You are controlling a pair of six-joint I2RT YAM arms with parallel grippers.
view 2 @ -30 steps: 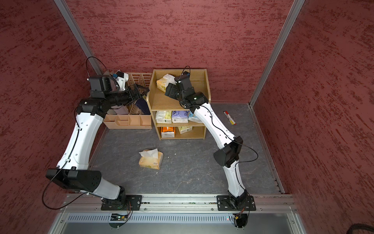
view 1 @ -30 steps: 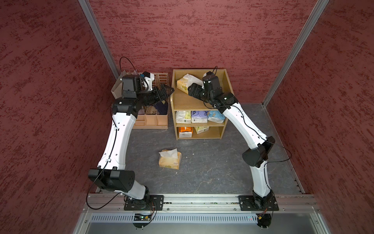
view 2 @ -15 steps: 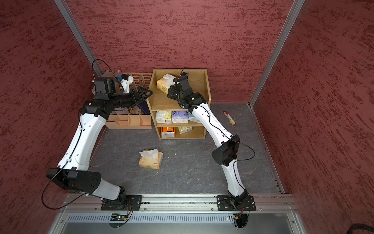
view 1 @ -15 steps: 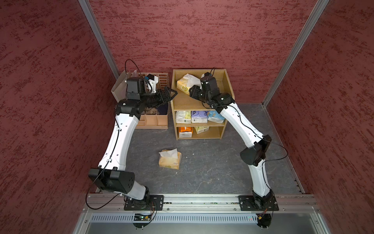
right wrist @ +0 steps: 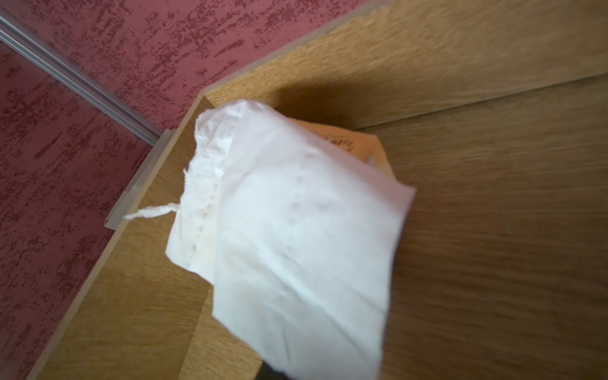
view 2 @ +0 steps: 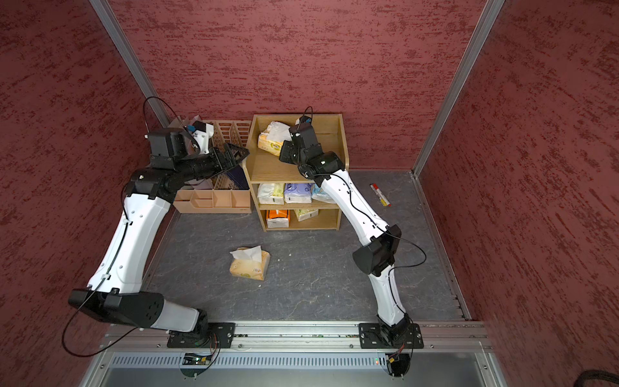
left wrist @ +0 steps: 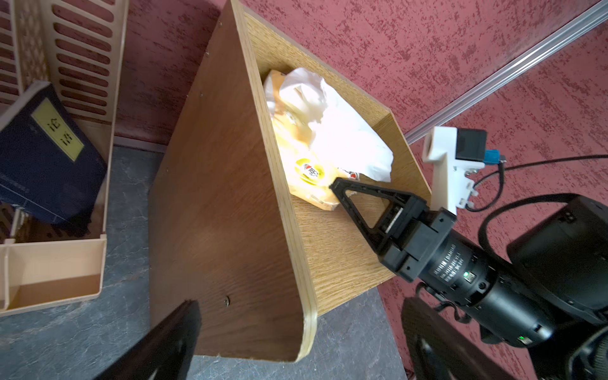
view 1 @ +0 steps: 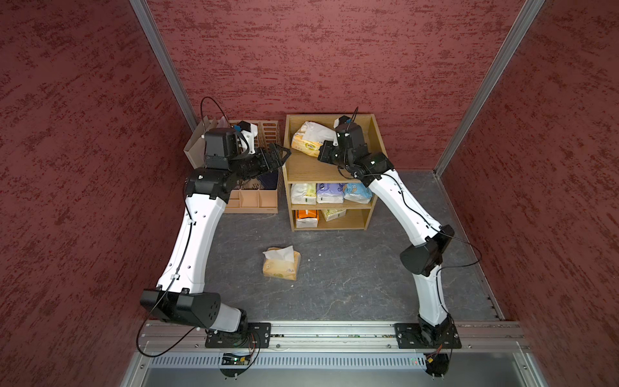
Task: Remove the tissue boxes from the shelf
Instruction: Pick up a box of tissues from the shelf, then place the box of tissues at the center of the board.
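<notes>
Since one tissue pack, the floor pack, already lies on the grey mat at the centre of both top views, the step in hand looks like the second removal. Its target is the top-tier pack, orange-yellow with white tissue spilling out. It sits at upper centre on the open top of the shelf, toward the left wall.

The right gripper is pinched fully together at that pack's near corner. In the right wrist view the white tissue runs straight down into the jaws, so the grip may be on loose tissue or wrapper edge only; the view is too close to tell. The next move, I judge, calls for a lift clear of the raised sides, then a carry out to the mat. So thin a pinch could slip or draw a sheet free. The middle-tier packs and lower-tier packs are not yet touched.

The right arm comes in from lower right, elbow bent, wrist angled over the top board. The left arm arches up from lower left. The left gripper hovers just outside the shelf's left wall, fingers spread wide and empty.
</notes>
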